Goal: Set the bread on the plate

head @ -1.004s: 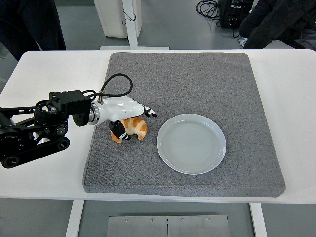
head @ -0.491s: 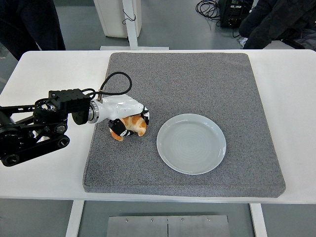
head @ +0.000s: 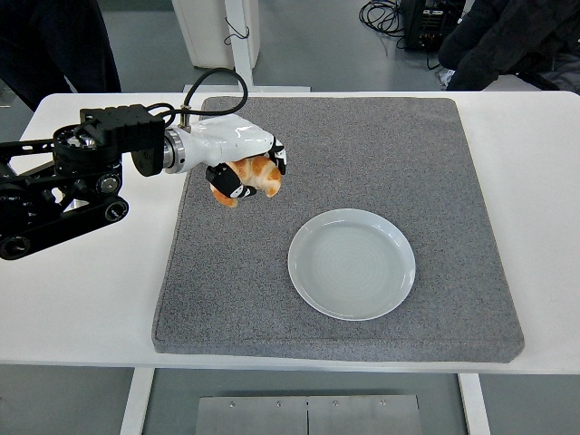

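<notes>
The left hand has its fingers curled around the bread, holding it over the grey mat toward the mat's far left corner. The plate sits on the mat nearer the worktop's front edge, apart from the bread.

bread: upper side covered by the curled fingers of the left hand; only the orange-brown underside and both ends show
left arm: cut off by the frame edge at 9 o'clock
person: at 11 o'clock, dark clothing only (rest above the frame)
second figure: at 1 o'clock, dark bulk, cut by the top edge
table: near legs run out at 6 o'clock
</notes>
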